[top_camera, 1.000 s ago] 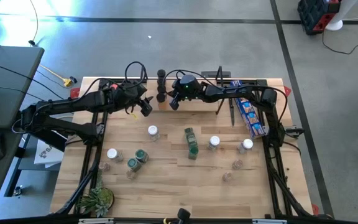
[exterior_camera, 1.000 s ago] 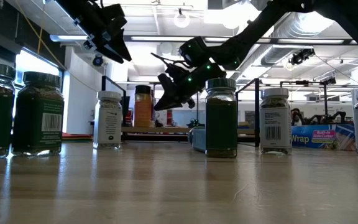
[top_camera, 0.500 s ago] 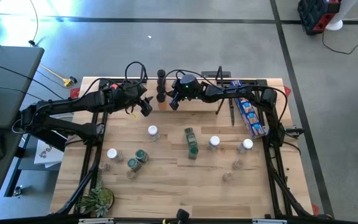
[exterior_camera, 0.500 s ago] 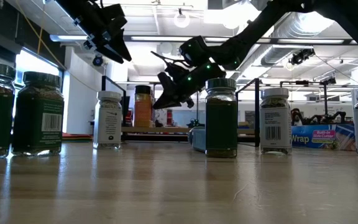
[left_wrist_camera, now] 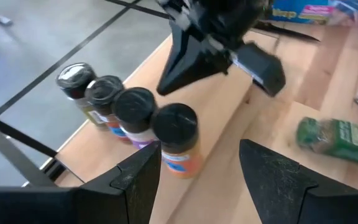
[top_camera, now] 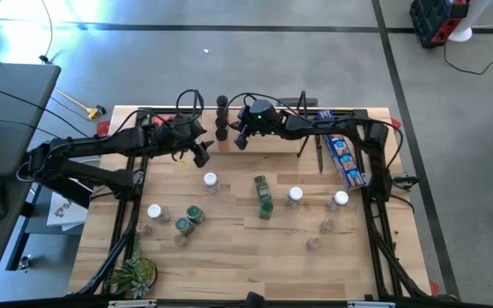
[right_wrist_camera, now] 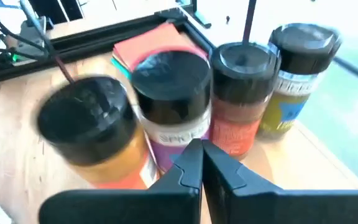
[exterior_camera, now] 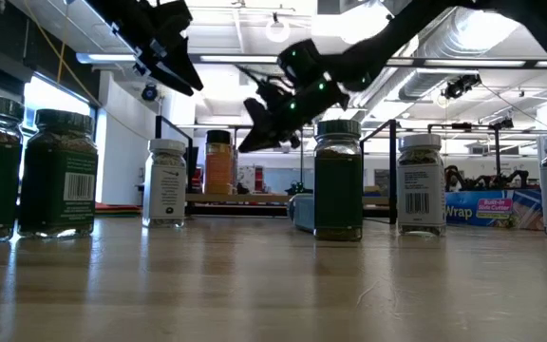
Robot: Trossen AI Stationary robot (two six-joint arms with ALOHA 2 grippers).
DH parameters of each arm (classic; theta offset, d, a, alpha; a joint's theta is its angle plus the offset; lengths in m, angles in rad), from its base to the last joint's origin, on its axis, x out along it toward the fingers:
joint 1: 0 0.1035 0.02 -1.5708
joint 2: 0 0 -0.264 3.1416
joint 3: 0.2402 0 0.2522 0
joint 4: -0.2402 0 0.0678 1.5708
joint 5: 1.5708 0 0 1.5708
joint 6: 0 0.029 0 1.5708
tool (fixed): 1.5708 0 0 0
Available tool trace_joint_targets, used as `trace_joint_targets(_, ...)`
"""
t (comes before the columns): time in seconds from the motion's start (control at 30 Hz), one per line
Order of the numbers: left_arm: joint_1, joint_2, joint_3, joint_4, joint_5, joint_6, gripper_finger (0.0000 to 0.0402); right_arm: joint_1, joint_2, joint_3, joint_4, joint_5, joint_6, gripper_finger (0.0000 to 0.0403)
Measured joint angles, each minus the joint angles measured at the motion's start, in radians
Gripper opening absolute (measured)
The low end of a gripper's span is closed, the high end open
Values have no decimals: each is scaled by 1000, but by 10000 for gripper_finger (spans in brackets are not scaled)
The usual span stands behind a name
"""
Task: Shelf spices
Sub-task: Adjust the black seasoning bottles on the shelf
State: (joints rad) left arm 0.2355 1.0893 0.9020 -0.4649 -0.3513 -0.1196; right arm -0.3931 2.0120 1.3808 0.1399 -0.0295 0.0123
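Right gripper (top_camera: 240, 139), fingers pressed shut (holding nothing), hangs over my row of black-lidded jars (top_camera: 222, 120) at the table's far edge. Left gripper (top_camera: 198, 154) hovers beside, jaws apart and empty.

- Four jars (left_wrist_camera: 135, 112) stand in a row on the shelf (left_wrist_camera: 229, 134), ahead of me.
- Another jar (top_camera: 262, 186) lies toppled mid-table, others standing around.

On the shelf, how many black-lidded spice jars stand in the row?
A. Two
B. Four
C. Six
B. The left wrist view shows four black-lidded jars lined up in a row on the shelf, just ahead of the open left pincer.
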Motion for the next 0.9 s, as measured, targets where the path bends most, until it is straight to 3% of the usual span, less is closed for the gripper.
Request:
trace_joint_targets(0.1,-27,0,0,-11,-18,0,210,42,-37,0,-98,56,-40,0)
trace_joint_targets(0.33,-73,1,0,-14,-108,-15,210,152,-13,-8,-174,27,-145,0)
trace_joint_targets(0.63,-82,1,0,-10,-143,-18,210,174,94,-10,14,30,-128,0)
trace_joint_targets(0.9,-82,1,0,-9,-143,-27,210,148,101,-10,55,30,-114,0)
